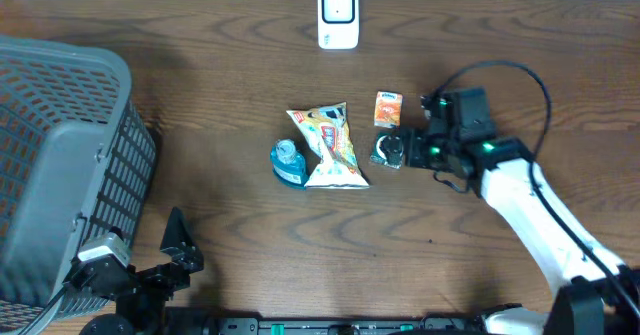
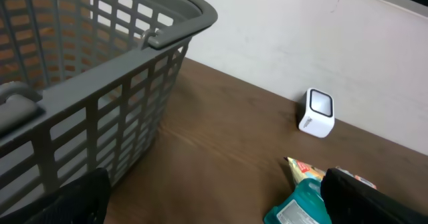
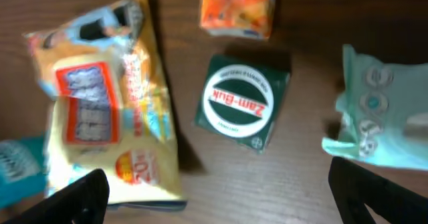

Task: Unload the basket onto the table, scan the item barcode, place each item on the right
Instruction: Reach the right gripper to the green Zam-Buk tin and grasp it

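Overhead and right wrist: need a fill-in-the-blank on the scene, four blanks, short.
1. The green box in front of the right hand reads ___ on its lid.
2. The basket near the left hand is ___ in colour.
3. Both hands stand ___, holding nothing.
4. The small box next to the green one is ___.
Missing words: Zam-Buk; grey; open; orange.

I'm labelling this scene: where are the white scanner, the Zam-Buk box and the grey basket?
white scanner [image 1: 338, 15], overhead view, its front face.
Zam-Buk box [image 3: 239, 105], right wrist view, its round label.
grey basket [image 2: 194, 25], left wrist view, its top rim.
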Controlling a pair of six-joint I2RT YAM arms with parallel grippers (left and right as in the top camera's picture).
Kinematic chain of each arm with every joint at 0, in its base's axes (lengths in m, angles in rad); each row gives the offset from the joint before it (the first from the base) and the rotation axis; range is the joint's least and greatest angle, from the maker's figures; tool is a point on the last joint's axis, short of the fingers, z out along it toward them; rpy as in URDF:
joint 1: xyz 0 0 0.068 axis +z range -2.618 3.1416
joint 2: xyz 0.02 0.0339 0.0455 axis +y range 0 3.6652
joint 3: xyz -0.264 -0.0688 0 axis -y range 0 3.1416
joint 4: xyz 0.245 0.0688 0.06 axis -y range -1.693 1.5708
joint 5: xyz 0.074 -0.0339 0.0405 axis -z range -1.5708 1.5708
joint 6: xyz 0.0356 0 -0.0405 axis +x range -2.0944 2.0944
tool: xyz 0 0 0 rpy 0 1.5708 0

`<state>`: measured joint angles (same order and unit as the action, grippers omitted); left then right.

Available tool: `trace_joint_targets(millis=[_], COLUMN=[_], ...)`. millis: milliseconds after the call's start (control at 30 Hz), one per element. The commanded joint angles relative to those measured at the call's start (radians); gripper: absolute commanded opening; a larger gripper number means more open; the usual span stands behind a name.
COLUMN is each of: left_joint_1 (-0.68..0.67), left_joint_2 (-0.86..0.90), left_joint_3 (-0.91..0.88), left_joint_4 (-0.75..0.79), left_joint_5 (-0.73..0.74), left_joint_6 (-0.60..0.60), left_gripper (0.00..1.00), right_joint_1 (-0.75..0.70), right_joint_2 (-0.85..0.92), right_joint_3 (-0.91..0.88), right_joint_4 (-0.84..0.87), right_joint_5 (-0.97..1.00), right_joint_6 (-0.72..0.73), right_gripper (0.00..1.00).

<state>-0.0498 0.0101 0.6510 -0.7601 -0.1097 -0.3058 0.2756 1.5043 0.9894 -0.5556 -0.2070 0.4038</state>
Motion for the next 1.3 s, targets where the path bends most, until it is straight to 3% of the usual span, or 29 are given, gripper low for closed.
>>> trace_joint_targets(millis=[0,233,533,900,1100,1267], left_joint_1=[-0.004,-0.004,-0.004,-0.004,-0.004,-0.004], left_joint_2=[-0.007,-0.007,-0.007,-0.006,-0.006,-0.006], left_joint_3=[0.006,0.006,0.005,0.005,0.005,0.005], left_joint_4=[-0.004,-0.064,-0.332,-0.331,-0.331,-0.331], left_joint_5=[0.005,0.005,0.005,0.005,0.005,0.005], left_joint_6=[0.017,0.017,0.015,0.016,0.016,0.016], left_gripper=[0.99,0.99,0.99,0.99,0.99,0.99], right_joint_1=[0.030,0.027,0.065,0.113,0.112,0.111], right_joint_2=[0.069,0.138,0.287,0.471,0.540,0.555], right_joint_3=[0.091,0.202,0.219,0.306,0.306,0.306], right_joint_4=[-0.049,-0.138,-0.117,-0.079,-0.057,-0.075], right_joint_5=[0.195,0.249,0.255,0.216,0.219,0.215], right_joint_6=[0.060,0.106,0.135,0.187,0.186,0.156], right_gripper=[0.99,0.99,0.99,0.99,0.91,0.71])
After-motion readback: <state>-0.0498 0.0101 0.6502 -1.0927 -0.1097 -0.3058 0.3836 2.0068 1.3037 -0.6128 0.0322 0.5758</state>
